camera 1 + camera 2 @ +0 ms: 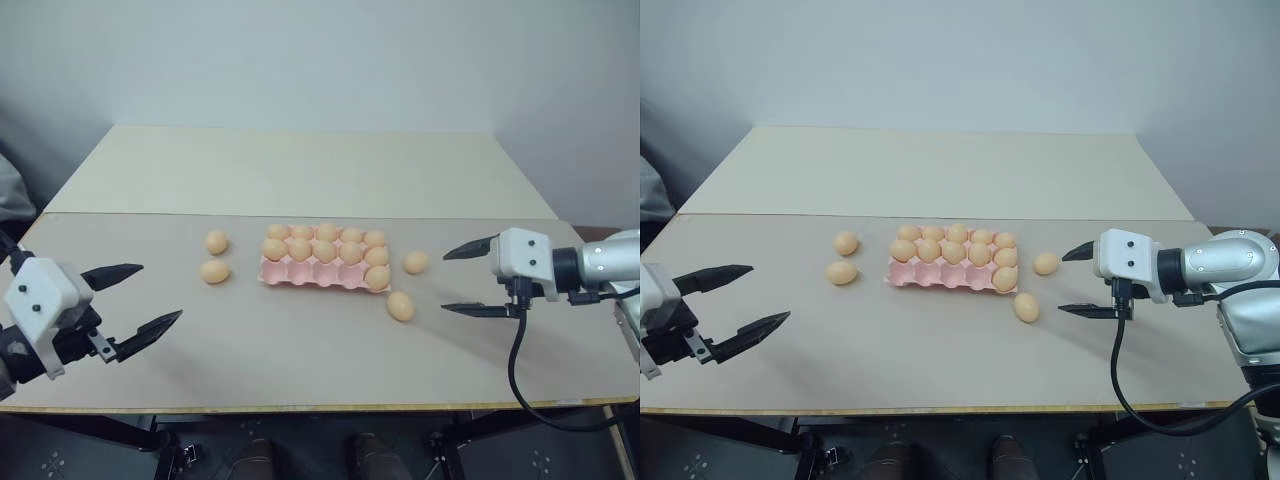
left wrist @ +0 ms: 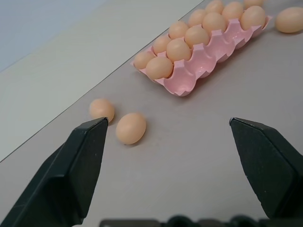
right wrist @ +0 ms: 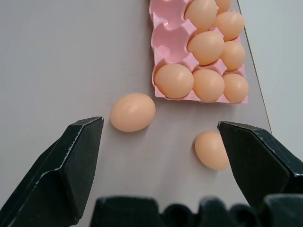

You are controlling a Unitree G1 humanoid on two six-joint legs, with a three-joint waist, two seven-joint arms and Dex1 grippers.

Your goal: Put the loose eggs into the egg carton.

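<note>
Pink egg carton (image 1: 318, 271) sits mid-frame on the table (image 1: 300, 350), its near row mostly empty, with two loose eggs (image 1: 214, 271) to its left and two more (image 1: 401, 306) at its lower right. Left gripper (image 1: 136, 303) and right gripper (image 1: 470, 280) hover with fingers spread wide, holding nothing. Smooth, round and likely fragile, each egg wants a gentle pinch across its middle. Wrist views reveal bare cups the head views blur.
</note>
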